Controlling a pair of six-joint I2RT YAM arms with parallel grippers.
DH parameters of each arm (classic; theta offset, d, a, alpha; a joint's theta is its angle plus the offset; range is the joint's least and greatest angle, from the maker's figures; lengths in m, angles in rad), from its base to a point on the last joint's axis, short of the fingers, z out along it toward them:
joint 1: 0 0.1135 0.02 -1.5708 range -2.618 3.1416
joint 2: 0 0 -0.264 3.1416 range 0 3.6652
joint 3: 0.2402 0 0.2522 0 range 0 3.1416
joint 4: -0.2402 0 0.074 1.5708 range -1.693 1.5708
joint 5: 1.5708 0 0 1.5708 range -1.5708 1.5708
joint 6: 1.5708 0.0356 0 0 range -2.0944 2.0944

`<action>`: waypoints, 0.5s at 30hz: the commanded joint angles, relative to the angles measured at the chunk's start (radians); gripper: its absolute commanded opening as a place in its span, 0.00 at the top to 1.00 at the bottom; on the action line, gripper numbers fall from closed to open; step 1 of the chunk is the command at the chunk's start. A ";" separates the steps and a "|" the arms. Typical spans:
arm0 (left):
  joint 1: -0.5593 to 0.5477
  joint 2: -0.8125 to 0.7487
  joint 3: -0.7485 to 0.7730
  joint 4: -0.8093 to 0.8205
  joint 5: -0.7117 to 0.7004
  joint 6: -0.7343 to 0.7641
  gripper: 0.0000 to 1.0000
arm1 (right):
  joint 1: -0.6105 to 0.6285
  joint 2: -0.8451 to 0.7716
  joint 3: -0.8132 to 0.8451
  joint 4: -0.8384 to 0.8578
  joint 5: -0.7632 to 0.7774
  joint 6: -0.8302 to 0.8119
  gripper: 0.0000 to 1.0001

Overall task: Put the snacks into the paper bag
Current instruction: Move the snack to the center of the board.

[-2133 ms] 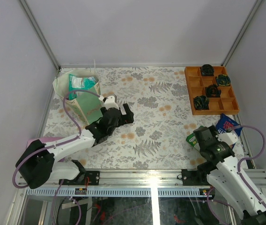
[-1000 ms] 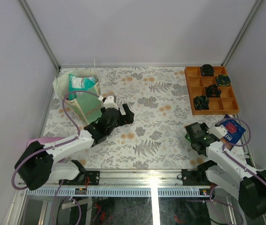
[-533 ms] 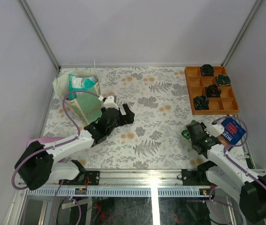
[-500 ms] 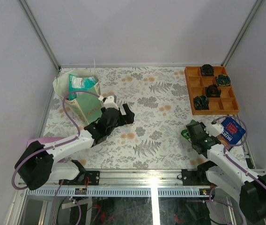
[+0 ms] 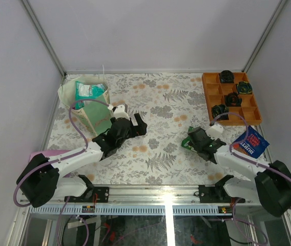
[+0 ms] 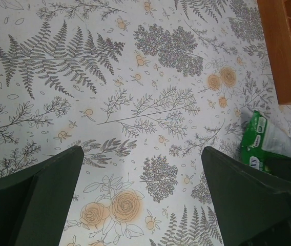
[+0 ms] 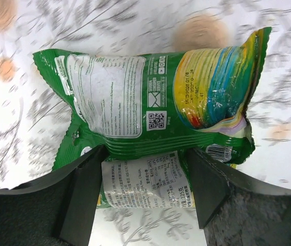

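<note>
The paper bag (image 5: 86, 105) stands upright at the far left with a teal-white packet (image 5: 89, 90) showing in its mouth. My left gripper (image 5: 138, 124) is open and empty just right of the bag; in the left wrist view (image 6: 140, 205) only the flowered cloth lies between its fingers. My right gripper (image 5: 192, 141) is shut on a green sweets bag (image 5: 186, 144) over the middle right of the table; in the right wrist view (image 7: 145, 189) the green bag (image 7: 150, 102) sits between the fingers. The blue BURTS crisp bag (image 5: 250, 142) lies at the right edge.
An orange compartment tray (image 5: 208, 98) with dark round objects stands at the back right; its corner shows in the left wrist view (image 6: 276, 56). The green bag also shows in the left wrist view (image 6: 261, 141). A flat pink item (image 5: 48, 152) lies under the left arm.
My right gripper has swung left from beside the blue crisp bag toward the table's middle, carrying the green sweets bag with it. The crisp bag stayed behind. The left arm has not moved.
</note>
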 commanded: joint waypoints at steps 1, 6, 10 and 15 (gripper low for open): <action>0.010 0.000 0.000 0.060 -0.003 -0.009 0.00 | 0.112 0.119 0.073 -0.016 -0.071 0.009 0.29; 0.011 -0.001 0.000 0.056 -0.011 -0.008 0.00 | 0.184 0.224 0.163 0.016 -0.088 -0.013 0.26; 0.013 0.000 -0.003 0.056 -0.015 -0.008 0.00 | 0.223 0.223 0.235 -0.023 -0.075 -0.033 0.25; 0.014 0.012 0.001 0.057 -0.009 -0.009 0.00 | 0.250 0.112 0.264 -0.101 -0.002 -0.051 0.22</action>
